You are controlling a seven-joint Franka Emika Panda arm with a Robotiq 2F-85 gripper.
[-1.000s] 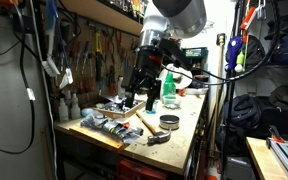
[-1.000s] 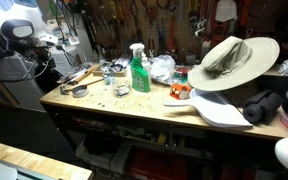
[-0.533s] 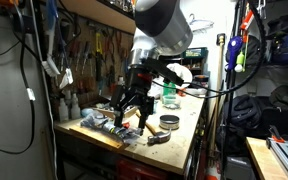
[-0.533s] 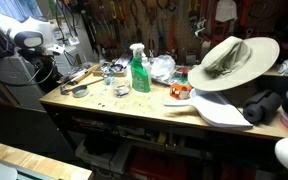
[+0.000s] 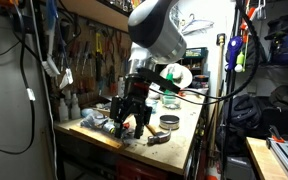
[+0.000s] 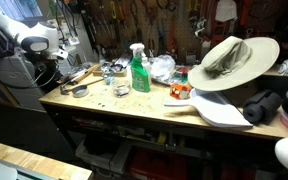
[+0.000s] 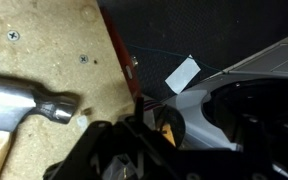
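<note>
My gripper (image 5: 130,122) hangs with its fingers spread, open and empty, just above the near end of a cluttered wooden workbench (image 5: 184,135). In the wrist view the dark jaws (image 7: 134,150) sit at the bottom edge. A metal hammer head (image 7: 29,103) lies on the bench top to the left of them, close to the bench edge. The hammer's wooden handle (image 5: 147,121) shows beside the gripper in an exterior view. A round metal tin (image 5: 169,122) lies just beyond it.
A green spray bottle (image 6: 139,68) stands mid-bench, with crumpled plastic (image 6: 162,67) behind it. A wide-brimmed hat (image 6: 231,60), a white dustpan (image 6: 220,111) and dark cloth (image 6: 264,105) fill the far end. Tools hang on the wall (image 6: 144,20). Cables hang at the bench's near end (image 6: 46,70).
The arm has come down beside the hammer. The fingers have started to close.
</note>
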